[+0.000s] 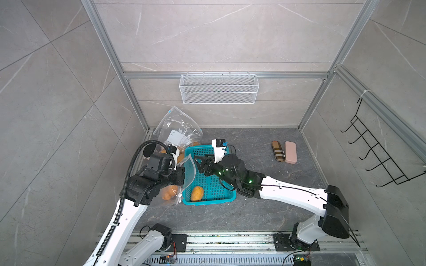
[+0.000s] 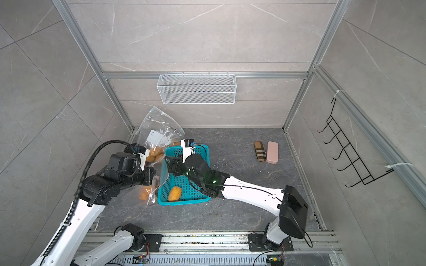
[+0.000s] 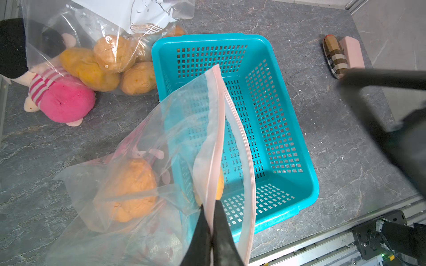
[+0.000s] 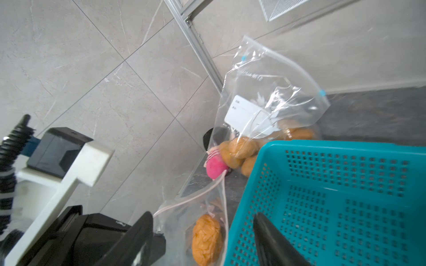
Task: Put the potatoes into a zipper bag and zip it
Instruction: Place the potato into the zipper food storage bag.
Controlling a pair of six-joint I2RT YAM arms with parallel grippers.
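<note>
Your left gripper [image 3: 211, 207] is clamped on the zipper bag [image 3: 161, 142] rim, holding its mouth up beside the basket [image 1: 227, 198]. The loose potato [image 1: 196, 194] lies in the basket below and behind your right gripper [image 1: 199, 164] — back toward that arm's base, with its long axis crosswise to the forearm. The right jaws are spread and empty, reaching toward the bag mouth.

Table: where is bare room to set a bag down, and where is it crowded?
Bare: between the teal basket and the two cases; between basket and front rail. Crowded: left of the basket, with zipper bags, potatoes, doll.
</note>
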